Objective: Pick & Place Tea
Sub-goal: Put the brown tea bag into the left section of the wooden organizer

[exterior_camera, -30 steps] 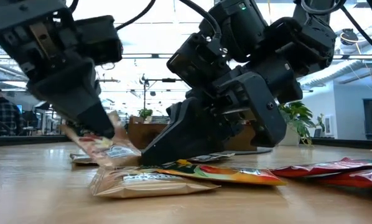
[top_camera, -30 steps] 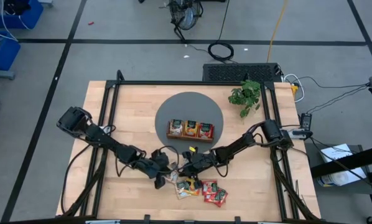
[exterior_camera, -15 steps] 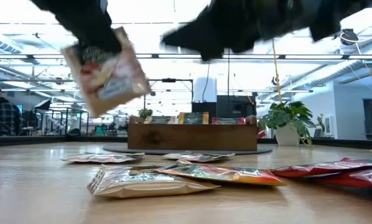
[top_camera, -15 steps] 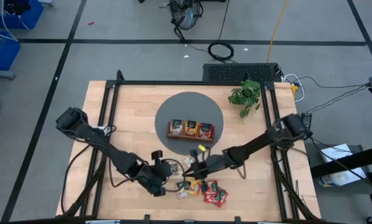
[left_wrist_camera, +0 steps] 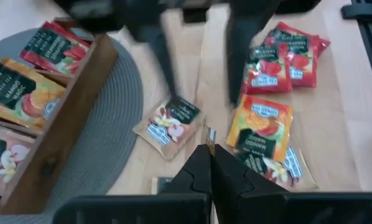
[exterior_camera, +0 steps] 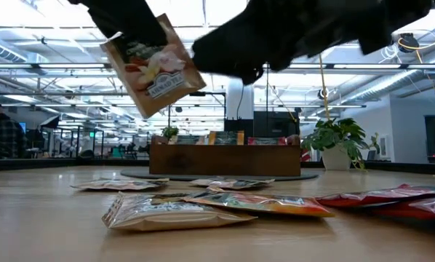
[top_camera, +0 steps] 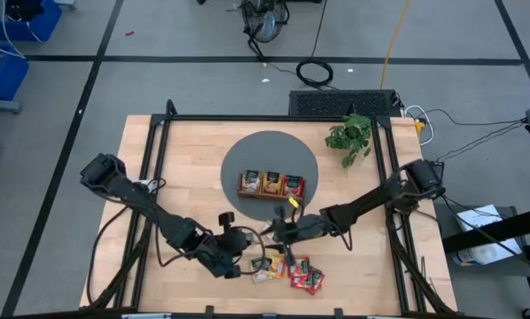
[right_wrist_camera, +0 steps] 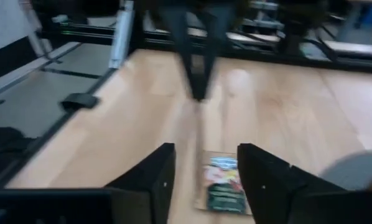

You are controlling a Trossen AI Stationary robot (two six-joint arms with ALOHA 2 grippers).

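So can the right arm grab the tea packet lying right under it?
Probably not yet: the right gripper hangs open above that flat tea sachet, but the left gripper, holding another sachet, is in front of its fingers.

Both arms are black, built of slim jointed links with bulkier housings at the joints. Dark cables loop loosely along them. Each ends in two tapered, matte black fingers (right_wrist_camera: 270, 180).

Glossy foil-like tea sachets (left_wrist_camera: 263, 127), matt woven grey mat (left_wrist_camera: 120, 118), pale smooth wooden table (top_camera: 190, 168).
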